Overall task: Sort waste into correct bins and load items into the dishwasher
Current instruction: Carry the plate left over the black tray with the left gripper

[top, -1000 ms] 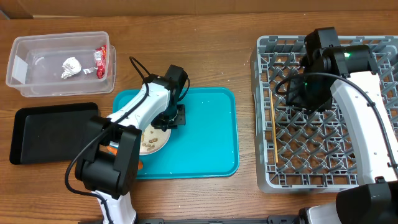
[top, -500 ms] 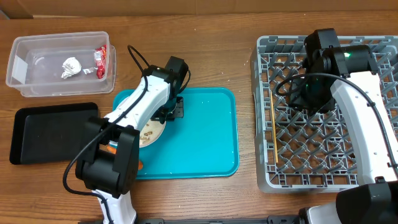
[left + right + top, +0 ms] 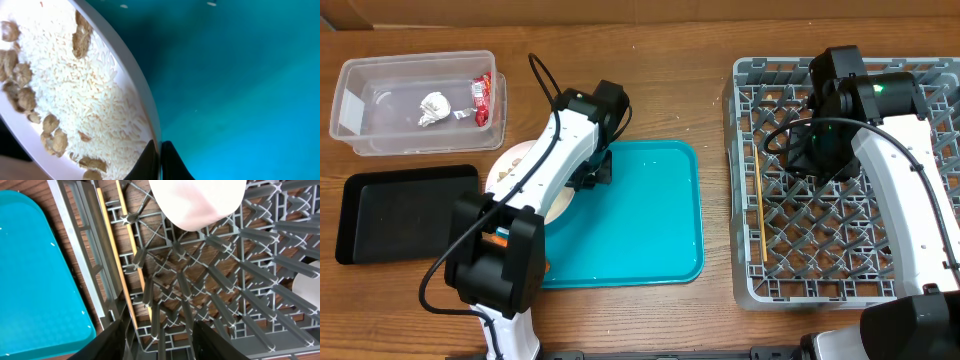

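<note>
While the overhead view is showing the left gripper (image 3: 597, 172) holding the plate (image 3: 506, 166) over the teal tray's (image 3: 650, 220) left edge, the right gripper (image 3: 810, 150) is hovering above the dish rack (image 3: 770, 270).

From the left wrist, the fingers (image 3: 172, 162) are clamping the plate's rim, with rice (image 3: 85, 95) and peanut shells (image 3: 22, 75) lying beyond them.

From the right wrist, the fingers (image 3: 107, 340) are standing apart, with the chopsticks (image 3: 114, 255) lying ahead-left.

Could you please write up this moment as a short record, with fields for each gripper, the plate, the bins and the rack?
left gripper: shut on the rim of the plate
plate: tilted, over the left edge of the teal tray
plate contents: white rice, peanut shells
right gripper: open, above the dish rack
dish rack: chopsticks along its left side, a white dish
clear tub: tissue ball, red wrapper
black tray: nothing visible in it
</note>
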### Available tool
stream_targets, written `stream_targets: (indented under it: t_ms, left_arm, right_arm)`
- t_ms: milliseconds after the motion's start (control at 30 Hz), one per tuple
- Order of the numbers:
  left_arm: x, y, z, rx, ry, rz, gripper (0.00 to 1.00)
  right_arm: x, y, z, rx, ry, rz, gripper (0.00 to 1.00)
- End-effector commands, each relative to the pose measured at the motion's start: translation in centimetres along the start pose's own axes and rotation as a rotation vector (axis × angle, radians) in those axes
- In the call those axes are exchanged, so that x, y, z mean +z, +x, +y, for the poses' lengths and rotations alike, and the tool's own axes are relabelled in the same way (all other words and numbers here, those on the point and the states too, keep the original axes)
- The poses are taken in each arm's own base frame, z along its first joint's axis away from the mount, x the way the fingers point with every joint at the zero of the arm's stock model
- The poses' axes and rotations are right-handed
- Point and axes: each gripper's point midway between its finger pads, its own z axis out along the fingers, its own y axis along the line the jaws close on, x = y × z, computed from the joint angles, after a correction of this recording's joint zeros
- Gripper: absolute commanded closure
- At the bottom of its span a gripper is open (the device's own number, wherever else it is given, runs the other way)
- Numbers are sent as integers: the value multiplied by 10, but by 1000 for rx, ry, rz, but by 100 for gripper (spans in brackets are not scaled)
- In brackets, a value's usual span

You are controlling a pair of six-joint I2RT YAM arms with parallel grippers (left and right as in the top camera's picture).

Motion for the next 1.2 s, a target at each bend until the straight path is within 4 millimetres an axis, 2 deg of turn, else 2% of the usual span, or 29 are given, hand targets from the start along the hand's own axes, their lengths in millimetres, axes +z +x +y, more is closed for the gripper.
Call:
stream_targets:
  t_ms: [0,133,300,600,767,1033,1167]
  left_arm:
    - [-17,-13,18,-55,-82,-47,96]
    - [-27,-13,32,-100,-85,-31,96]
    - [-30,-14,54,-178,-16,7,96]
    - [-27,-19,110,-270,140,31,96]
    - [-18,-20,141,-298,231,38,96]
    - [-10,-19,173,-359,399,25,96]
    - [-17,-20,185,-393,566,-23,96]
  right_arm:
    - [-5,-3,-2,-5,8,-25,53]
    - [-5,-3,-2,-6,8,-24,53]
    - [-5,-3,-2,-6,8,-24,53]
    - [-5,-3,-2,-5,8,-25,54]
    - [-5,-3,-2,-5,8,-24,53]
    - [-5,-3,-2,-5,8,-24,54]
    - [-5,-3,-2,-5,8,-24,53]
